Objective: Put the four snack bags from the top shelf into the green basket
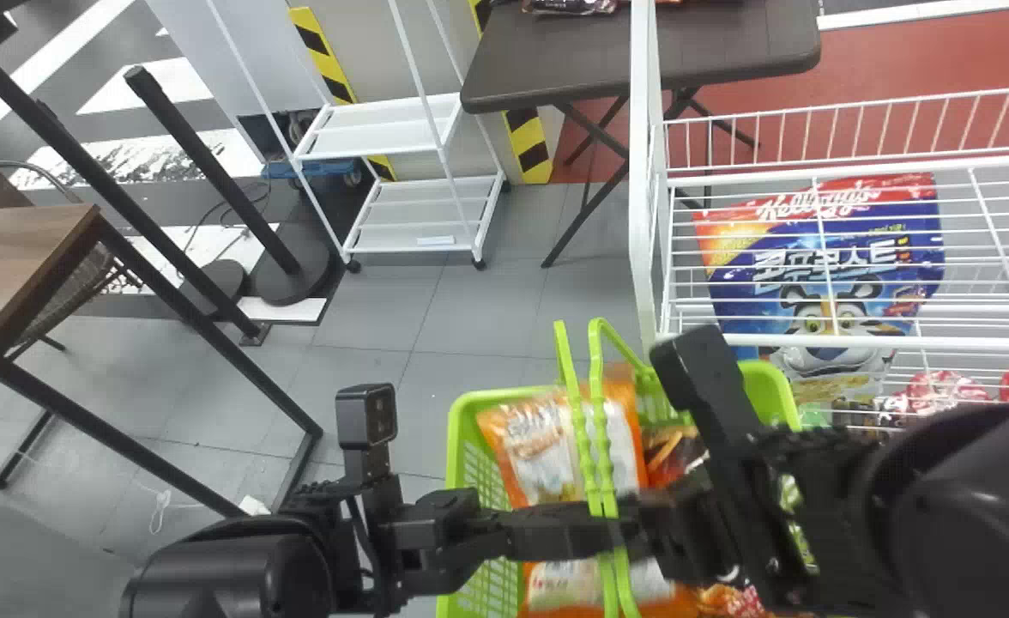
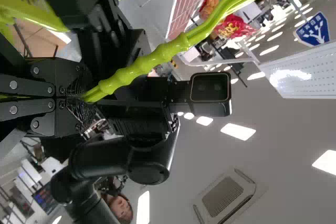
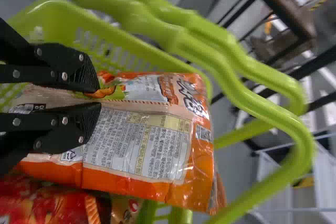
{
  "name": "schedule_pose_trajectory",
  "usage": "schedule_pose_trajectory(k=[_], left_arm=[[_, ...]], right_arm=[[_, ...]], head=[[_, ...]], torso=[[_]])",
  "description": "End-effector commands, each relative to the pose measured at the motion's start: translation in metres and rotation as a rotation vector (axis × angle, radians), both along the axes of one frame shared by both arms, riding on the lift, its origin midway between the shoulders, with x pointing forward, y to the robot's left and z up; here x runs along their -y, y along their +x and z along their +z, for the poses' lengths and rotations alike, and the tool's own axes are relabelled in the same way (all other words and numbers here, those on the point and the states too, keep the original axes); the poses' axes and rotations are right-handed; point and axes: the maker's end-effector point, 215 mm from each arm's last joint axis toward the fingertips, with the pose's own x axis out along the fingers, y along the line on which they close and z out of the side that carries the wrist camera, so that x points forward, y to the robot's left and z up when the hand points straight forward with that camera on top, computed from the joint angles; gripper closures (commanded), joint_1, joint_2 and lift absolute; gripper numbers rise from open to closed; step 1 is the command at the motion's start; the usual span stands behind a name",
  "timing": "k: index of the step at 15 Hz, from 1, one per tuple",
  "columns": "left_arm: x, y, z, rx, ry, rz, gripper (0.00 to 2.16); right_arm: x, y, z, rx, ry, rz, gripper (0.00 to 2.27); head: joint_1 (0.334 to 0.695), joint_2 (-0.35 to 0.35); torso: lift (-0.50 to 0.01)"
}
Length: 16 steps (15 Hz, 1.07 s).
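Head view: green basket [image 1: 462, 438] held by its handles [image 1: 580, 425], a snack bag [image 3: 144, 142] in grip above its load

The left gripper [image 2: 81, 96] is closed tight on the raised handles, pads pressed against the ribbed plastic. That hold presumably steadies the basket and stops the handles flopping across its mouth, though they stand close to the other arm's work.

The right gripper [image 3: 100, 97] is nearly closed, its fingertips a little apart with one end of the orange-edged snack bag pinched between them. The bag lies printed-back up, beneath the handles and over the basket. Taking it by the end leaves most of its length free, which should let it settle flat once let go. Whether it already rests on the load is hard to judge, as the arms cover much of that spot in the head view.

Inside the basket lie an orange-and-white bag [image 1: 543, 451] and, under the held one, a red bag [image 3: 47, 200]; the full count cannot be made out. The white wire rack [image 1: 865, 341] stands just beside the basket.

As for pose, the left arm [image 1: 230, 571] reaches level across the basket's near part to the handles, its wrist camera upright. The right arm [image 1: 968, 515] comes from the opposite side, low over the basket, wrist close to the left gripper. Opening gently, then lifting clear of the handles, seems the next need; a snag there is the main risk.
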Motion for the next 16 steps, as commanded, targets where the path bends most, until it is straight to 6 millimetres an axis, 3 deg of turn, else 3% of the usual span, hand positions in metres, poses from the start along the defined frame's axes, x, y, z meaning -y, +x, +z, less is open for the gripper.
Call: schedule_pose_trajectory(k=[1, 2, 5, 6, 9, 10, 12, 14, 16], left_arm=[[-0.002, -0.002, 0.002, 0.001, -0.01, -0.004, 2.15], [-0.002, -0.001, 0.002, 0.002, -0.009, -0.003, 2.15], [-0.001, -0.001, 0.002, 0.002, -0.009, -0.006, 2.15], [-0.001, -0.001, 0.002, 0.002, -0.009, -0.006, 2.15], [-0.004, -0.001, 0.001, -0.001, -0.007, 0.001, 2.15], [-0.005, -0.002, 0.0, -0.003, -0.005, 0.005, 2.15], [-0.009, -0.002, -0.002, -0.008, -0.005, 0.013, 2.15], [-0.013, -0.002, -0.004, -0.014, -0.002, 0.024, 2.15], [-0.016, -0.002, -0.006, -0.016, -0.001, 0.032, 2.15]], right_arm=[[0.058, 0.0, 0.014, -0.076, -0.003, -0.077, 0.06], [0.081, 0.008, 0.027, -0.077, 0.022, -0.118, 0.06], [0.168, 0.071, 0.068, 0.018, 0.096, -0.336, 0.07], [0.202, 0.109, 0.085, 0.105, 0.097, -0.431, 0.07], [0.31, 0.218, 0.108, 0.378, 0.002, -0.692, 0.07], [0.353, 0.25, 0.112, 0.46, -0.06, -0.772, 0.07], [0.413, 0.292, 0.104, 0.525, -0.173, -0.867, 0.07], [0.475, 0.322, 0.098, 0.585, -0.249, -0.97, 0.08], [0.515, 0.341, 0.093, 0.627, -0.31, -1.02, 0.07]], head=[[0.695, 0.35], [0.695, 0.35], [0.695, 0.35], [0.695, 0.311], [0.695, 0.133], [0.695, 0.022], [0.695, -0.072], [0.695, -0.142], [0.695, -0.205]], torso=[[-0.003], [-0.003], [-0.003], [-0.003], [-0.003], [-0.003], [-0.003], [-0.003], [-0.003]])
